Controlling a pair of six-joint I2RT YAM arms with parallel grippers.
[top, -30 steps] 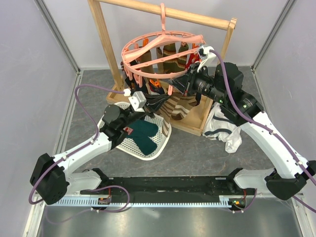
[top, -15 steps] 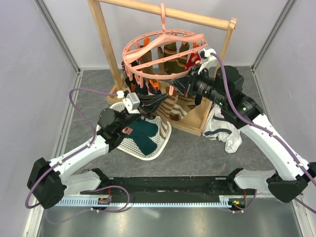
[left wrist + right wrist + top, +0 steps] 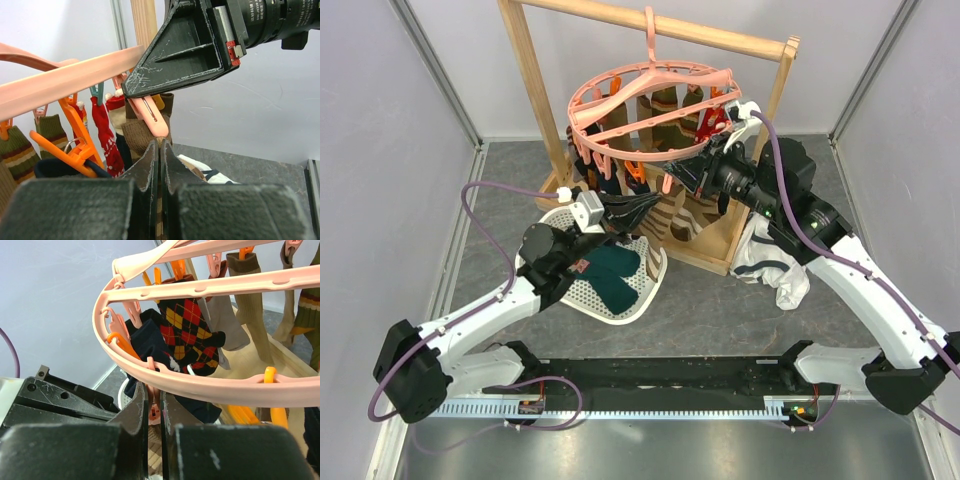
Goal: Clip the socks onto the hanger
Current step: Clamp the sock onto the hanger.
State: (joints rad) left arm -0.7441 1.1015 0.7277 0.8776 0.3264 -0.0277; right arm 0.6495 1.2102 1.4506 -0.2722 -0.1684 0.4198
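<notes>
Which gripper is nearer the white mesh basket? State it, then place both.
Left. The left gripper, shut on a striped sock, hangs over the far rim of the basket; the right gripper, pinching a pink clip, is farther back at the hanger.

Quick headcount: two robot arms, left arm (image 3: pixel 490 310) and right arm (image 3: pixel 865 290). One pink ring hanger (image 3: pixel 650 68), one wooden rack (image 3: pixel 528 70), one white mesh basket (image 3: pixel 590 295), one heap of white laundry (image 3: pixel 770 265). As for socks (image 3: pixel 192 330), at least five dangle off the ring, honestly too bunched to nail down, plus one teal sock (image 3: pixel 615 270) in the basket. The clips (image 3: pixel 120 342), pink and orange, overlap too much to count.
</notes>
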